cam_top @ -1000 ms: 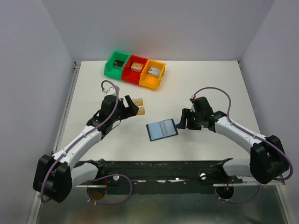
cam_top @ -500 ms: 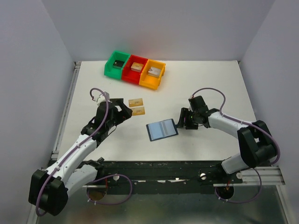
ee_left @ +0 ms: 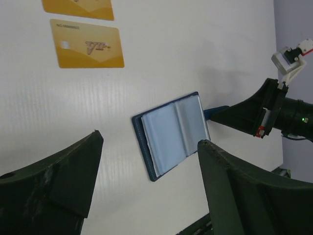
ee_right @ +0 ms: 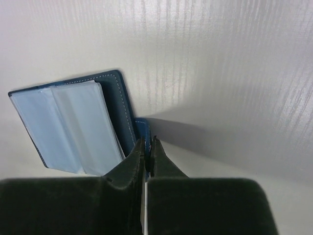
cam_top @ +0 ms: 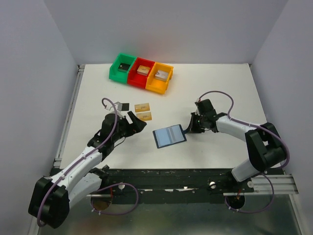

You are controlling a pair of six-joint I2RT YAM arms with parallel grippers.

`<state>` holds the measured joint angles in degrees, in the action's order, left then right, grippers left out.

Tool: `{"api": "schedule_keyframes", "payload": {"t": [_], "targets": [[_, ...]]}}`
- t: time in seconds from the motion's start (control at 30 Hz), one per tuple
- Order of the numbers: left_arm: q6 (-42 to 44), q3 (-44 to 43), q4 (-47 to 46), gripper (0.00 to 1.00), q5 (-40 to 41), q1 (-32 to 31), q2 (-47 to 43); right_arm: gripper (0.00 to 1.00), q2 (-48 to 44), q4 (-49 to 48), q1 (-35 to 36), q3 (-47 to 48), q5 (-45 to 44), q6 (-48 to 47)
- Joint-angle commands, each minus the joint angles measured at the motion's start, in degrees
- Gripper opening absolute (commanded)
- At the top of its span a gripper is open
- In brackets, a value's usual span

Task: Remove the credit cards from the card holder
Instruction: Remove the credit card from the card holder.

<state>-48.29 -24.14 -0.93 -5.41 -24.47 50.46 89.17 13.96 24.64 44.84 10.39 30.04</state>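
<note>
The card holder [cam_top: 169, 135] lies open on the white table, navy cover down and pale blue sleeve pages up. It also shows in the left wrist view [ee_left: 173, 134] and the right wrist view [ee_right: 73, 125]. My right gripper [cam_top: 189, 128] [ee_right: 146, 143] is shut on the blue tab at the holder's right edge. Two tan-gold credit cards [cam_top: 142, 106] [cam_top: 145, 116] lie flat to the upper left of the holder, one showing whole in the left wrist view [ee_left: 86, 46]. A small dark card [cam_top: 124, 105] lies left of them. My left gripper [cam_top: 134, 121] [ee_left: 150, 139] hangs open to the left of the holder, holding nothing.
Green [cam_top: 122, 67], red [cam_top: 142, 72] and orange [cam_top: 160, 77] bins stand in a row at the back, each with a small block inside. Grey walls close the table at the left, right and back. A black rail runs along the near edge.
My right gripper has closed on the holder's tab. My left arm has drawn back from the cards and turned toward the holder, still open.
</note>
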Motion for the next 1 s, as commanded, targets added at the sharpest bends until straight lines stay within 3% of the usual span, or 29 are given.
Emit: {"api": "schedule_keyframes", "payload": {"t": [0.0, 0.27, 0.37, 0.63, 0.97], "targets": [[3.8, -3.4, -5.7, 0.89, -7.2, -4.3, 6.3, 0.00, -3.0, -3.3, -0.3, -1.9, 3.3, -0.8], [10.8, -14.0, -2.9, 0.85, -9.4, -14.4, 20.4, 0.00, -13.3, -3.9, -0.3, -6.9, 8.4, -3.1], [12.8, -16.9, -2.8, 0.79, -10.6, -16.4, 24.7, 0.00, -15.5, -3.6, -0.2, -7.7, 10.1, -3.6], [15.3, -22.4, -2.1, 0.62, -12.8, -18.7, 34.2, 0.00, -17.9, -2.9, -0.2, -7.1, 11.9, -4.6], [16.9, -28.5, -0.1, 0.62, -13.0, -20.8, 42.4, 0.00, -17.5, -2.9, -0.2, -6.2, 14.7, -5.2]]}}
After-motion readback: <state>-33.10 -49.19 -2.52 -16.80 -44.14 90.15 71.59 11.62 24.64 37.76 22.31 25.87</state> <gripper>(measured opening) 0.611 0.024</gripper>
